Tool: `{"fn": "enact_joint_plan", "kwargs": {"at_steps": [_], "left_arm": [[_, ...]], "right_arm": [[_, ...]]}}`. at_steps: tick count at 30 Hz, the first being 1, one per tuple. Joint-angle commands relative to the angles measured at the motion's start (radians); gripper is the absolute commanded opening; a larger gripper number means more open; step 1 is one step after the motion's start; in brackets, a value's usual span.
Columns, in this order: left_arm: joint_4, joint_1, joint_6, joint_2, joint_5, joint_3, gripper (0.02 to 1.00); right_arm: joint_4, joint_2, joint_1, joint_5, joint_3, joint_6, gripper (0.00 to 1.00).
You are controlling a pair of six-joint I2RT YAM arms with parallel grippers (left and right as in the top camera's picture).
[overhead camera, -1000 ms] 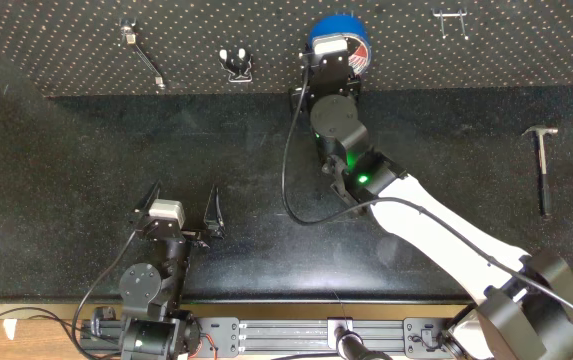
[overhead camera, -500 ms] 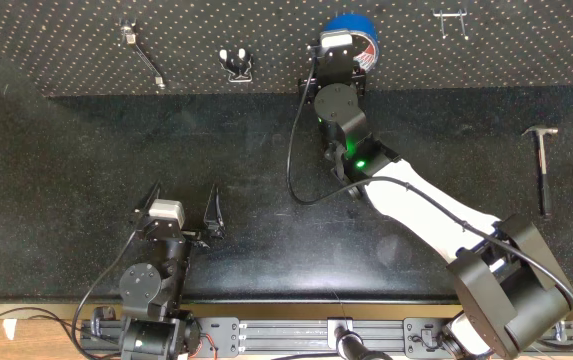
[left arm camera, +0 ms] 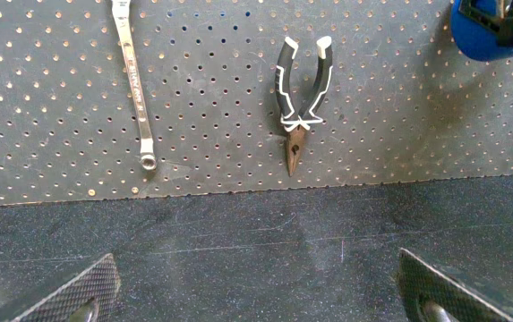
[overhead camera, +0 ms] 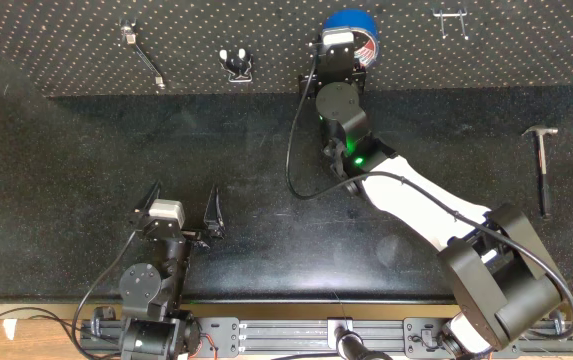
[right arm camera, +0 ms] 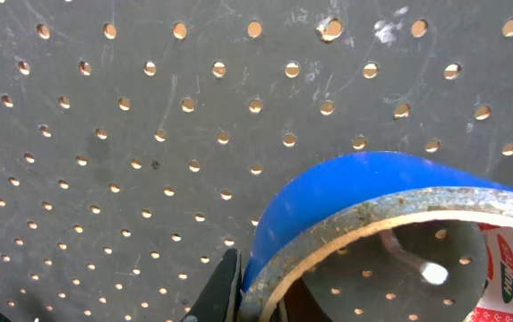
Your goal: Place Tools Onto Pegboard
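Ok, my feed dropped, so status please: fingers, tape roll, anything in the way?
Right fingers shut on blue tape roll, at pegboard, peg showing through its core. Left fingers open, back from board. No obstruction seen.

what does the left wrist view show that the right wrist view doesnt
Left wrist view adds: a wrench and a pair of pliers hanging on the pegboard, the black worktop below it, and the left pincer open above that worktop.
Right wrist view adds: a metal peg seen through the core of the blue tape roll, and the right pincer clamped on the roll's wall.
Both: the pegboard and the blue tape roll.
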Motion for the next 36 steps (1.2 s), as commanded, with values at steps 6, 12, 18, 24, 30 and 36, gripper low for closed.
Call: {"fn": "enact_joint_plan", "kwargs": {"at_steps": [6, 12, 18, 24, 30, 36], "left_arm": [[-0.006, -0.003, -0.016, -0.008, -0.014, -0.001, 0.996], [-0.007, -0.003, -0.016, -0.008, -0.014, -0.001, 0.996], [-0.007, -0.003, -0.016, -0.008, -0.014, -0.001, 0.996], [-0.007, -0.003, -0.016, -0.008, -0.014, -0.001, 0.996], [-0.007, -0.003, -0.016, -0.008, -0.014, -0.001, 0.996], [-0.007, -0.003, -0.016, -0.008, -0.014, -0.001, 0.996]], "right_arm": [[-0.007, 0.034, -0.014, 0.009, 0.011, -0.007, 0.481], [-0.034, 0.0, -0.014, -0.024, 0.011, -0.007, 0.95], [-0.284, -0.124, -0.014, -0.024, 0.011, -0.007, 0.956], [-0.532, -0.284, -0.014, -0.093, 0.011, -0.007, 0.958], [-0.842, -0.415, -0.014, -0.233, 0.011, -0.006, 0.961], [-1.38, -0.594, -0.122, -0.287, 0.011, 0.314, 0.963]]}}
